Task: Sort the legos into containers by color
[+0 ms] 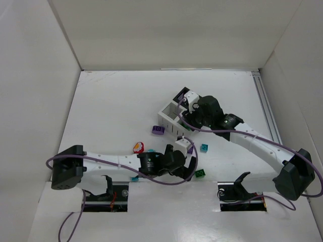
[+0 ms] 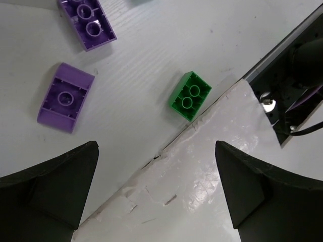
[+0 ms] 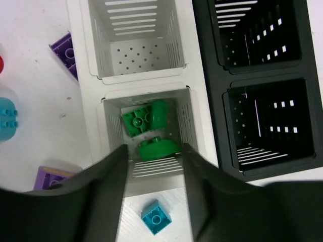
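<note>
The left gripper (image 2: 156, 146) holds its fingers spread and empty just short of the green lego (image 2: 190, 96) on the worktop (image 2: 151, 55), so straddle its narrow sides before closing; the right gripper (image 3: 154, 148), likewise released, hovers over the white container (image 3: 112, 126), well apart from that lego.

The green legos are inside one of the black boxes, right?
No. The green legos are inside one of the white slatted boxes, not a black one; both black boxes look empty. The right wrist view shows it.
</note>
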Controlling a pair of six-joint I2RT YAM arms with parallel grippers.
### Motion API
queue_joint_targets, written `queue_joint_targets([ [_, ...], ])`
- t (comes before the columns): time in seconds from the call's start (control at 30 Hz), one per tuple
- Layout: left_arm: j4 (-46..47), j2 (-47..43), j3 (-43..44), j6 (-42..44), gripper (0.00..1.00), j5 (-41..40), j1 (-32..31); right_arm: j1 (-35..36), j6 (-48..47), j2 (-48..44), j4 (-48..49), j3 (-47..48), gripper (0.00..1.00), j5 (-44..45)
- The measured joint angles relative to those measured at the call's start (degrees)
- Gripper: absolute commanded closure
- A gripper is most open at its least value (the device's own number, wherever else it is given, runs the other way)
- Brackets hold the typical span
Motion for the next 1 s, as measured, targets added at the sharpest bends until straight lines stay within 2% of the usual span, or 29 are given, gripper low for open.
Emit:
queue_joint_targets([
  [0.07,0.1,3.1,1.5,1.4,0.01,0.0,-0.7,0.0,-1.0,-0.2,0.3,0.0,0.24,-0.5],
  [0.1,0.2,4.6,2.3,2.2,0.01,0.0,-1.1,0.0,-1.4,-0.6,0.4,0.0,0.22,-0.7],
  [0.37,3.7,13.0,7.5,11.5,0.01,1.1,-2.4,-0.3,-2.6,-11.4,-3.6,0.0,0.15,2.6],
  [0.57,7.5,18.6,7.9,22.3,0.01,5.9,-2.4,-5.9,-2.6,-26.0,-9.2,-2.0,0.11,4.3],
  [0.73,7.9,24.2,10.3,27.6,0.04,9.3,-2.4,-8.5,-2.6,-31.3,-14.7,-3.3,0.11,4.5],
  [0.8,8.0,26.3,11.8,28.9,0.09,9.5,-2.4,-8.8,-2.6,-32.2,-16.3,-3.4,0.11,4.6],
  [0.83,8.2,27.3,12.7,29.2,0.19,9.7,-2.4,-8.8,-2.6,-32.3,-16.9,-3.4,0.11,4.7],
  [0.93,8.9,29.4,15.1,30.1,0.32,10.4,-2.4,-8.8,-2.6,-32.5,-18.4,-3.4,0.11,4.8],
  [0.97,9.3,29.9,15.6,30.3,0.45,10.6,-2.4,-8.8,-2.6,-32.5,-18.9,-3.4,0.11,5.0],
  [1.0,9.6,30.3,15.9,30.4,0.51,10.7,-2.4,-8.8,-2.6,-32.5,-19.3,-3.4,0.11,5.1],
])
